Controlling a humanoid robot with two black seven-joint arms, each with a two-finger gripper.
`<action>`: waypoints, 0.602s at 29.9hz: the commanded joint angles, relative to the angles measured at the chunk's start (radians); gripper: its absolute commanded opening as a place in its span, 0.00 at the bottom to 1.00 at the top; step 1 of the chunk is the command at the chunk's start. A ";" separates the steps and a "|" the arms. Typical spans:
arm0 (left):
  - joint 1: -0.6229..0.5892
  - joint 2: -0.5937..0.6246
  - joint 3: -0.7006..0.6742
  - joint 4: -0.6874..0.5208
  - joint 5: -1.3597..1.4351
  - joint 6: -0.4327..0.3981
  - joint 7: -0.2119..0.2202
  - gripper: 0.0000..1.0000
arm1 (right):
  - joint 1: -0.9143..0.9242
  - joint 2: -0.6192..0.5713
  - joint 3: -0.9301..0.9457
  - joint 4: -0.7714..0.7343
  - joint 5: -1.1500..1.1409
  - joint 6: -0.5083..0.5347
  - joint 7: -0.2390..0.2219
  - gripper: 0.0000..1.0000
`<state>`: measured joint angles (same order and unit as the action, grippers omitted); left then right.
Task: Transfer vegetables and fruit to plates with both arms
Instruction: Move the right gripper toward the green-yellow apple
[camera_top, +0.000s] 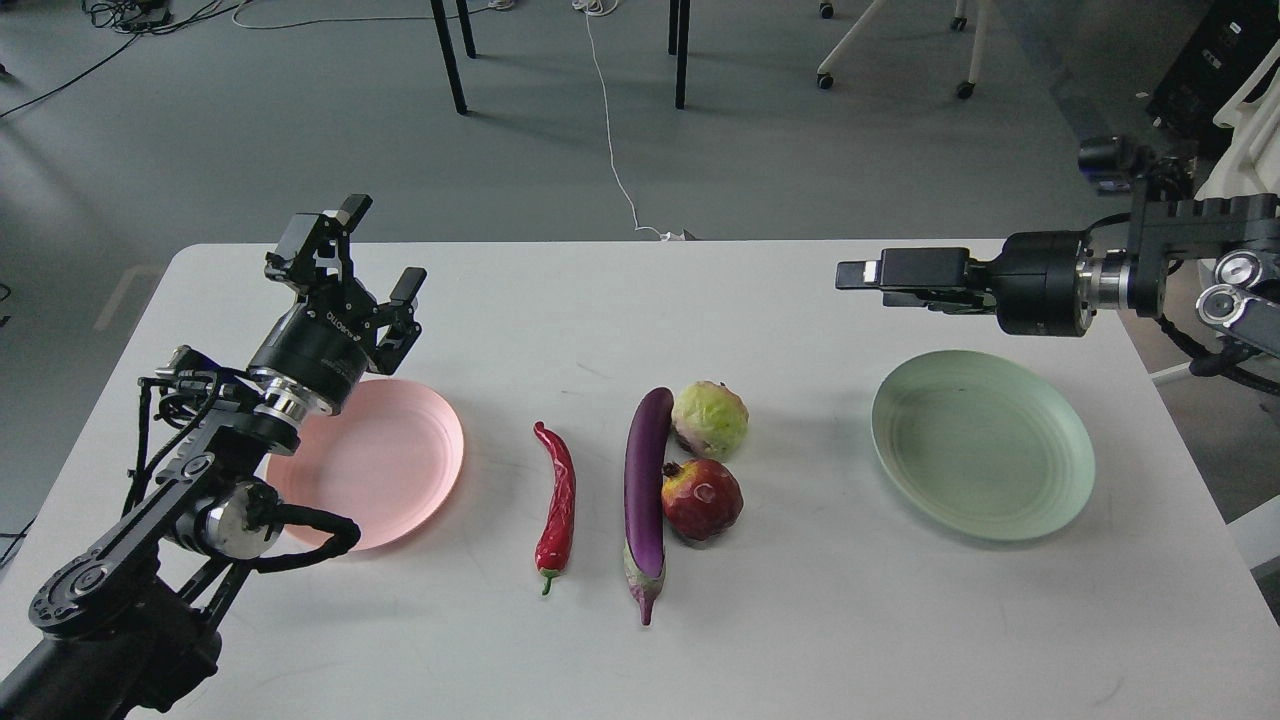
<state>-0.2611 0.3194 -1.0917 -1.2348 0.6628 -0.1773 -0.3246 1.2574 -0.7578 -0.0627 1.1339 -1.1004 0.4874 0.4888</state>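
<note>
- Our left claw (352, 255) hangs above the far edge of the pink plate (385, 465), its two fingers spread well apart and gripping nothing.
- Our right claw (868, 274) reaches in level from the right, above the table (780, 640) and beyond the green plate (983, 445); seen side-on, its fingers merge into one dark block, so we cannot tell whether it is spread or clenched. Nothing shows in its grip.
- The pink plate is round, shallow and smooth, partly covered by our left arm's wrist.
- The green plate is a pale mint round with faint concentric ridges, lying bare on the right side of the table.
- Between the plates lie four items on the matte white table.
- The chili pepper (556, 510) is glossy red, long and curved, its green stem pointing toward us.
- The eggplant (646, 490) is slender, shiny purple, just right of the pepper.
- The pomegranate (703, 499) is round, dark red, touching the eggplant.
- The yellow-green fruit (710, 419) is round and dull-skinned, just beyond the pomegranate, beside the eggplant's far end.
</note>
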 joint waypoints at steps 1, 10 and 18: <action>0.003 0.000 0.003 -0.014 0.001 0.002 -0.007 0.99 | 0.146 0.119 -0.178 -0.048 -0.189 0.001 0.000 0.99; 0.014 0.006 0.004 -0.038 0.003 0.016 -0.008 0.99 | 0.200 0.405 -0.316 -0.197 -0.377 0.001 0.000 0.99; 0.022 0.007 0.003 -0.041 0.003 0.018 -0.008 0.99 | 0.200 0.482 -0.359 -0.220 -0.381 0.001 0.000 0.99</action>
<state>-0.2400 0.3266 -1.0881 -1.2746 0.6659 -0.1602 -0.3329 1.4570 -0.2926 -0.4179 0.9155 -1.4816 0.4889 0.4887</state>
